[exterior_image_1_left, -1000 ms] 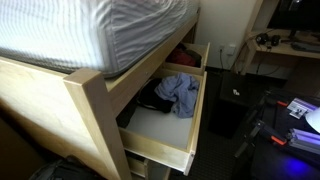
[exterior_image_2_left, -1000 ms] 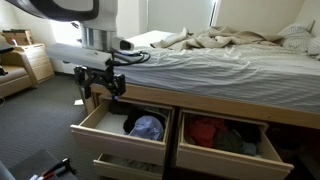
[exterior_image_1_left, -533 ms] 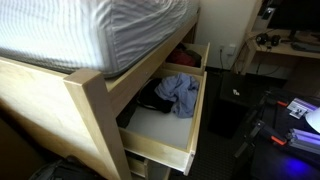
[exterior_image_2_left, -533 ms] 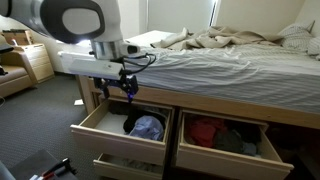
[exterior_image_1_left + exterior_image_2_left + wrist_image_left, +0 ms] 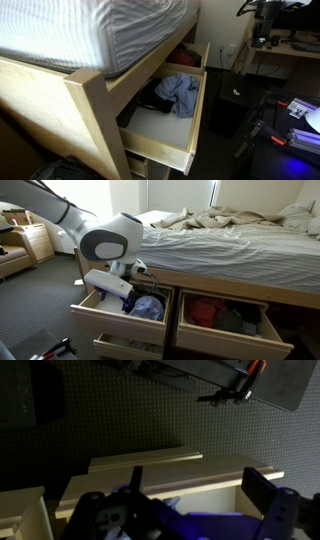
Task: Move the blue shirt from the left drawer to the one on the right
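Observed change: the white Franka arm (image 5: 105,245) has swung rightward and descended. Its black Robotiq gripper (image 5: 128,298), a second ago hanging clear above the pale wooden left drawer (image 5: 110,322), now reaches down towards that drawer, still well above the crumpled blue shirt (image 5: 148,307). In an exterior view, a dark shape (image 5: 262,15), not identifiable, has come down into view at the top right.

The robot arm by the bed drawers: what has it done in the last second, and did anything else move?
The arm swung in and lowered its gripper towards the open left drawer, still well above the blue shirt. Its jaws stand open; nothing is held yet. The shirt, both drawers and the red clothes lie as before.
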Robot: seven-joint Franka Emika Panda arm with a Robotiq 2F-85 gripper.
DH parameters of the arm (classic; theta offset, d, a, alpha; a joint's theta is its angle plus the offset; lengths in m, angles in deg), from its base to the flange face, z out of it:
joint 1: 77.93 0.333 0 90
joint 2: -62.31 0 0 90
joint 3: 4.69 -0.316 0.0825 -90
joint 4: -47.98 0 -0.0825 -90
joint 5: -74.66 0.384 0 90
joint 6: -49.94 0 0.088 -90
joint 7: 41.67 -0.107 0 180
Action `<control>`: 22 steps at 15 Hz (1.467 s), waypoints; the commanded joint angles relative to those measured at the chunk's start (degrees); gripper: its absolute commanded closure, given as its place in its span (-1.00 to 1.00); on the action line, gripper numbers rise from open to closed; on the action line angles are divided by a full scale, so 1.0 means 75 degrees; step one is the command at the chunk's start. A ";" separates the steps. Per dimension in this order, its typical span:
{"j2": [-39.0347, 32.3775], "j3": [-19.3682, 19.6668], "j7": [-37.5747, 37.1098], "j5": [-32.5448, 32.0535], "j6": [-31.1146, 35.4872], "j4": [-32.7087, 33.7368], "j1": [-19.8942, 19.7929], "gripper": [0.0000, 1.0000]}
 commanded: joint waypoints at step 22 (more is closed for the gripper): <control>-0.0069 0.0806 0.3178 -0.2021 -0.0780 0.1741 -0.2199 -1.00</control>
